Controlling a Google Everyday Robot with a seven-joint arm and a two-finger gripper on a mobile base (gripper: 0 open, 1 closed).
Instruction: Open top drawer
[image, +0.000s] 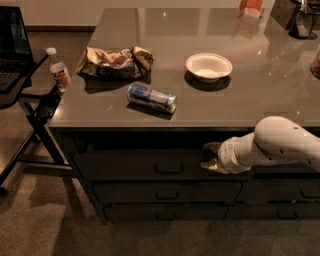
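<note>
Grey countertop (240, 100) up top, pretty dim lighting, with a white bowl (209, 66), a can (151, 98) lying on its side and a crumpled snack bag (115, 61) on it. A water bottle (58, 69) stands on the black stand (30, 100) just off the counter's left edge. The top drawer (125, 167) sits right under the counter lip, with the shallower drawers (167, 192) stacked below it. It's out just a little; from this angle the front sticks out a bit past the ones under it. My white arm (280, 145) reaches in from the right, and my gripper (211, 156) is up against the drawer front, just right of the little metal pull handle (169, 167), not on it. My two fingers (212, 147) are spread, one near the front's top edge and one lower, with nothing pinched between them.
</note>
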